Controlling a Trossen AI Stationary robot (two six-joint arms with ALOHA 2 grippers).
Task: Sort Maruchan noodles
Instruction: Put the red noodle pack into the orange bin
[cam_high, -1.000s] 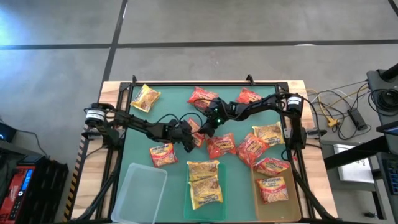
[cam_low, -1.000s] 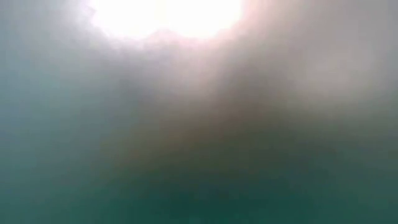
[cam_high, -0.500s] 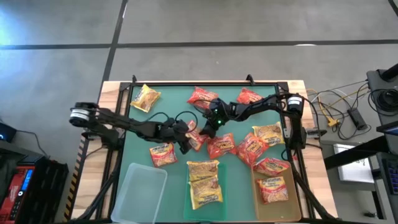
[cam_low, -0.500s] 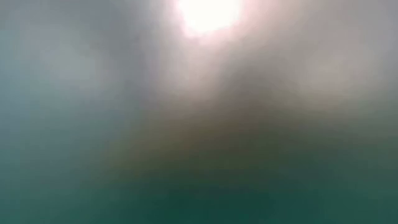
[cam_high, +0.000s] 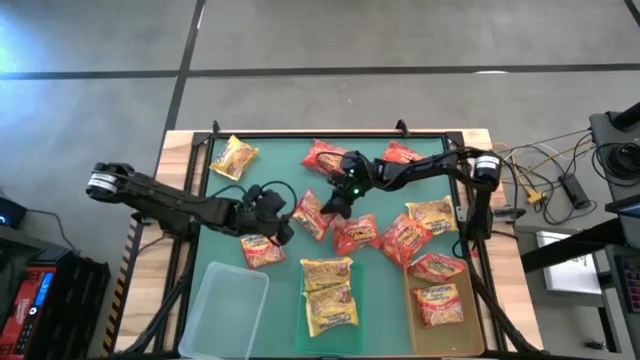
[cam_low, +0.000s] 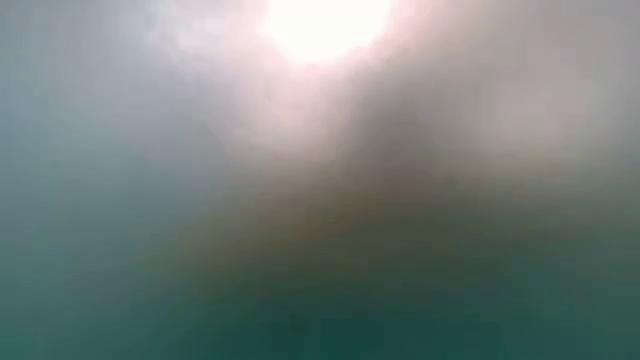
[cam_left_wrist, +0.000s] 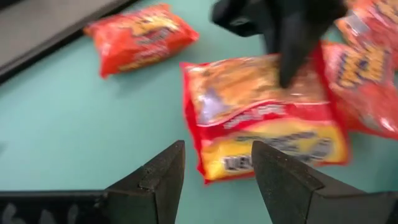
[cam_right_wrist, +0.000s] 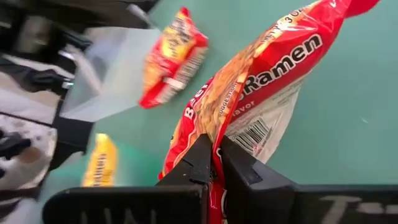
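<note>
Pulling back toward its own side of the green worktop (cam_high: 225, 190), the left tool (cam_high: 283, 226) now sits beside the red-orange crinkly plastic packet with a pale label (cam_high: 260, 248); half a second ago it was closer to the centre. Its fingers (cam_left_wrist: 163, 174) are spread apart and hold nothing, as the left wrist view shows. In the middle, the red crinkly plastic ramen packet (cam_high: 310, 214) has changed hands, I judge: the right tool (cam_high: 333, 207) was open a second ago and is now clenched on the edge of this packet, and the right wrist view shows the wrapper (cam_right_wrist: 249, 93) pinched between the closed fingers. The packet lies near the centre of the worktop. For the task, this means the right arm can probably carry it to one of the trays. The clear empty plastic tray (cam_high: 225, 300), the middle tray with yellow packets (cam_high: 300, 318) and the right tray (cam_high: 410, 318) wait at the near edge.
</note>
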